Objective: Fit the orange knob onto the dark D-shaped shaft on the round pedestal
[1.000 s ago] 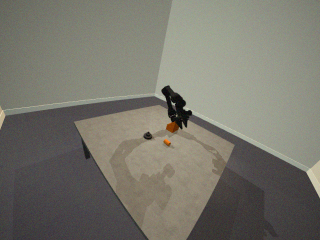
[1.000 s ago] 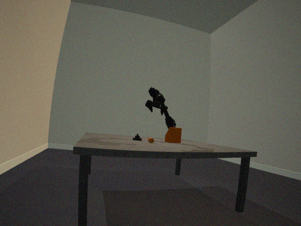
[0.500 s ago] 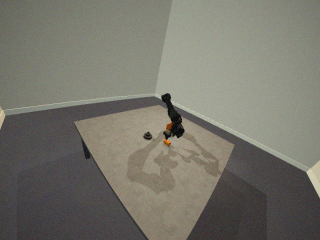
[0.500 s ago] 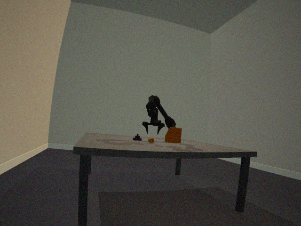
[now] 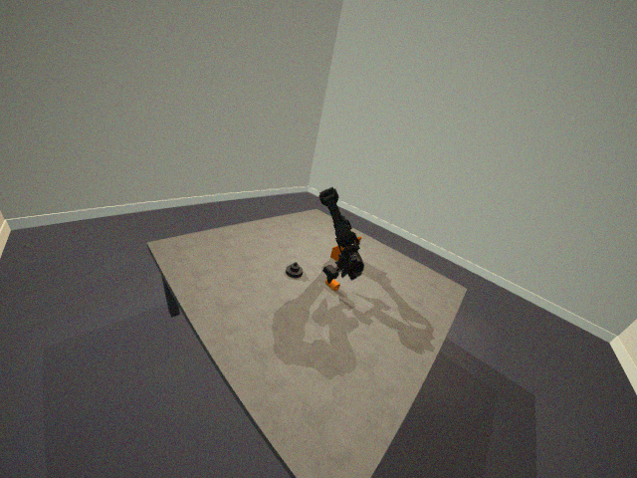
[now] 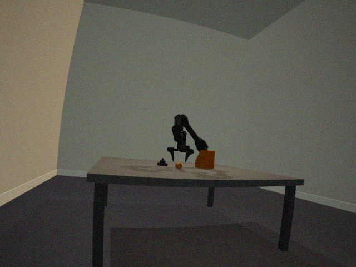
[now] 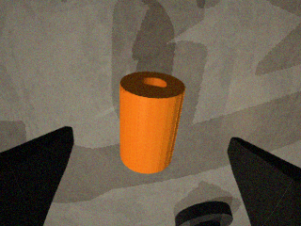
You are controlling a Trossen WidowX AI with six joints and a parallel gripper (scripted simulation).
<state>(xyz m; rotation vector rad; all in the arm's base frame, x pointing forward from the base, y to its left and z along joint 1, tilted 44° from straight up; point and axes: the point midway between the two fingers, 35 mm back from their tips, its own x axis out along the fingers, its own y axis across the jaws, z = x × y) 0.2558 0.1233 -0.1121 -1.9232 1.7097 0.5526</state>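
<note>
The orange knob [image 5: 332,285] [image 6: 178,166] [image 7: 147,129] is a cylinder lying on its side on the table. Its end face with the hole shows at the top in the wrist view; the hole's flat side is hard to make out. The dark round pedestal [image 5: 294,272] [image 6: 162,164] stands on the table beside the knob, with the shaft [image 5: 295,264] [image 6: 162,159] upright on it. The pedestal's rim [image 7: 207,208] is partly cut off at the bottom of the wrist view. My gripper [image 6: 179,161] [image 7: 153,141] is open and empty, above the knob, which shows between the two fingertips.
The table [image 5: 247,309] [image 6: 195,182] carries the arm and an orange block [image 6: 205,159] at the arm's base, to the right of the knob in the exterior view. The arm's shadows fall across the table around the knob.
</note>
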